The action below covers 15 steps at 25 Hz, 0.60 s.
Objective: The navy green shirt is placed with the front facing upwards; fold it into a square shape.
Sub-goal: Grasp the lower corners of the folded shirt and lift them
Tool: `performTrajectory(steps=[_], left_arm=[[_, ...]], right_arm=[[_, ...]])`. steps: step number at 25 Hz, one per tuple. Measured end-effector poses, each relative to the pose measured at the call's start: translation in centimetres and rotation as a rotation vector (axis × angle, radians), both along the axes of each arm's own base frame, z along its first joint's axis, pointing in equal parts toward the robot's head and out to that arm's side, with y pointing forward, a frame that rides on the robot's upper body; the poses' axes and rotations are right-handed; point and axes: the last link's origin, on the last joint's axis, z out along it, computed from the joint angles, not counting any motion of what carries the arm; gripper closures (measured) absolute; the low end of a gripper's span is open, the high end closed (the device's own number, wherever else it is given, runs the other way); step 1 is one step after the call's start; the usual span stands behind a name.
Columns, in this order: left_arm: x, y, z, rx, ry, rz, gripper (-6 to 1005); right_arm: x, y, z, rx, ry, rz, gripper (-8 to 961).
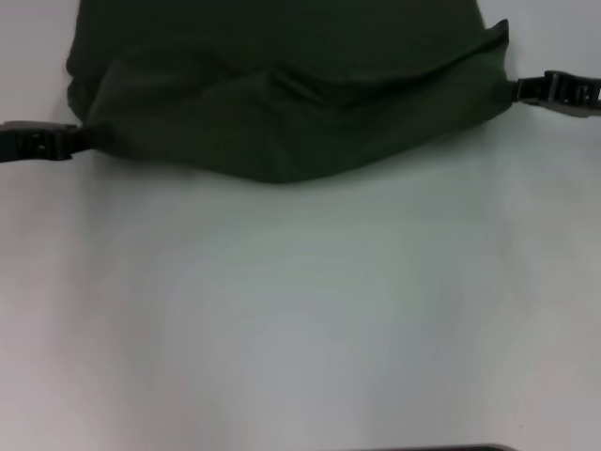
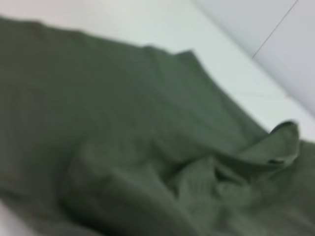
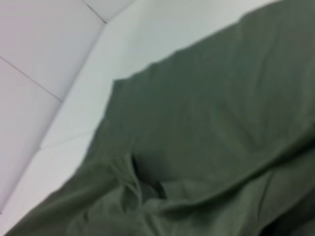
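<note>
The navy green shirt (image 1: 282,103) lies across the far part of the white table (image 1: 300,310), its near edge raised and folded back into a sagging band. My left gripper (image 1: 83,139) pinches that band's left corner and my right gripper (image 1: 515,90) pinches its right corner, both shut on the cloth. The fabric hangs slack between them, dipping lowest near the middle. In the left wrist view the shirt (image 2: 123,123) fills most of the picture, with bunched folds in the lower part. The right wrist view shows the shirt (image 3: 206,123) with a crumpled fold close up.
Bare white table stretches from the shirt to the near edge. A thin dark strip (image 1: 441,447) shows at the bottom of the head view. The wrist views show the table edge (image 3: 74,128) and pale tiled surfaces (image 2: 290,54) beyond it.
</note>
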Motion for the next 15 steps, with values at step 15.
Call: performTrajectory(steps=[15], left_arm=[[1.3, -1.7, 5.7, 0.101, -0.216, -0.095, 959]], right_arm=[[-3.0, 0.4, 4.7, 0.040, 0.086, 0.127, 943]])
